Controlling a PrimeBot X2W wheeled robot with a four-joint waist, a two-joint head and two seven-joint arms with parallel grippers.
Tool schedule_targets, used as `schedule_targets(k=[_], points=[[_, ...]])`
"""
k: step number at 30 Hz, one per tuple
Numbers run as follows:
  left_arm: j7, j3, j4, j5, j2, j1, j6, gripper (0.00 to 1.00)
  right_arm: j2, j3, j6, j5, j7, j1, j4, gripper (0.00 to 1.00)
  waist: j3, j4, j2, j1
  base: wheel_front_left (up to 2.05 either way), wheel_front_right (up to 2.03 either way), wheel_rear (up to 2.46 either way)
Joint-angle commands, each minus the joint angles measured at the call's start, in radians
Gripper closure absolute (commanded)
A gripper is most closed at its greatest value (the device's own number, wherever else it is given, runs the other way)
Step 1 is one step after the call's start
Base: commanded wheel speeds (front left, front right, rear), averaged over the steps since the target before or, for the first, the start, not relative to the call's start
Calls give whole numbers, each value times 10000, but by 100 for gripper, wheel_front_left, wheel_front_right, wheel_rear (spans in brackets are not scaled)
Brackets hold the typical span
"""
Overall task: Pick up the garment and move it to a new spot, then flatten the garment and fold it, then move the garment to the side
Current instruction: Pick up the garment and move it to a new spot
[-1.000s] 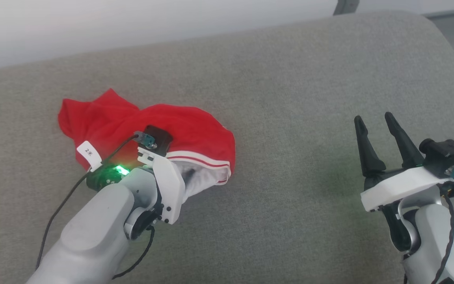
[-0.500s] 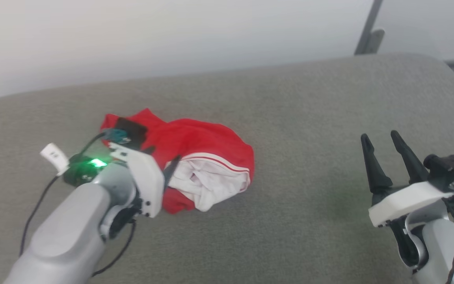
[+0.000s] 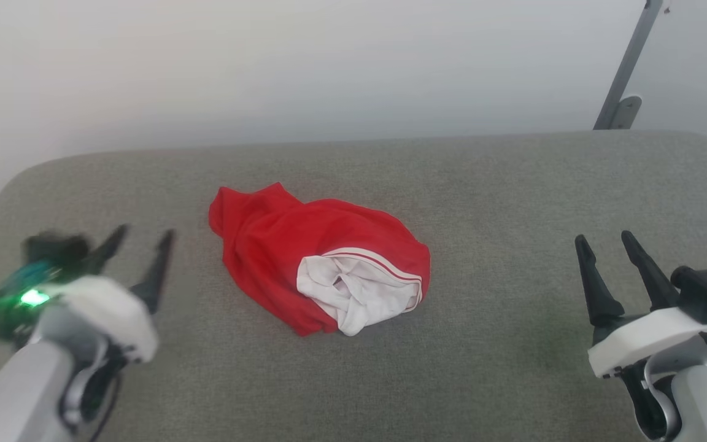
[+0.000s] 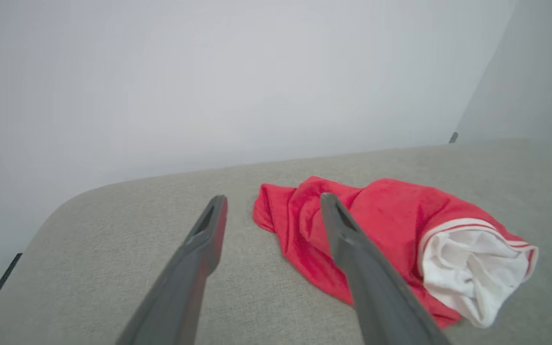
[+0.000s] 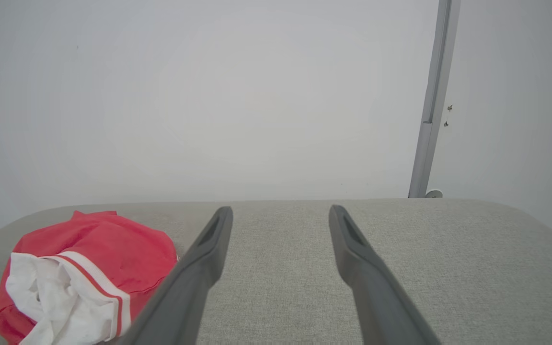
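The garment (image 3: 280,245) lies crumpled in a loose heap on the grey padded surface (image 3: 482,196), bright red with its white lining and thin striped trim turned out at the near right. It also appears as the garment (image 4: 391,215) in the left wrist view and the garment (image 5: 113,244) at the lower left of the right wrist view. My left gripper (image 3: 143,237) hovers open to the left of the heap, clear of the fabric, nothing between its fingers. My right gripper (image 3: 605,242) stands open far to the right, also empty.
A pale wall rises behind the padded surface. A grey metal post (image 3: 626,73) stands at the back right, and the post (image 5: 429,105) shows again in the right wrist view. The surface's rounded corners and edges lie at the far left and right.
My left gripper opened, let go of the garment and drew back to the left. The garment now lies free. The camera tilted up, shifting the whole picture down. The right arm kept still.
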Motion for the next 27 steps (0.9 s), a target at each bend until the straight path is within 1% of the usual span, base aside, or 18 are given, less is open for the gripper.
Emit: schedule_targets(k=[1,6,10,14,19,27], points=[[-255,152,-3,-48,60,237,44,0,-36,-41,4,62,-81,81,10,0,-20,16,-1,0,0,0,0],[-1430,940,-45,-444,381,1305,236,0,-137,-101,4,33,-137,209,63,0,-50,51,-1,0,0,0,0],[-2004,1527,-97,-636,501,2096,402,0,-173,-168,4,-27,-177,266,57,0,-60,70,-1,0,0,0,0],[-2261,1949,-207,-694,576,2768,505,0,-218,-304,4,-25,-198,376,45,0,-69,102,-1,0,0,0,0],[-2355,2380,-403,-671,523,3331,471,0,-158,-443,4,-91,-201,460,-48,0,-84,163,-1,0,0,0,0],[-2403,2673,-630,-512,333,3574,450,0,-68,-542,4,-184,-112,534,-140,0,-95,203,-1,0,0,0,0]])
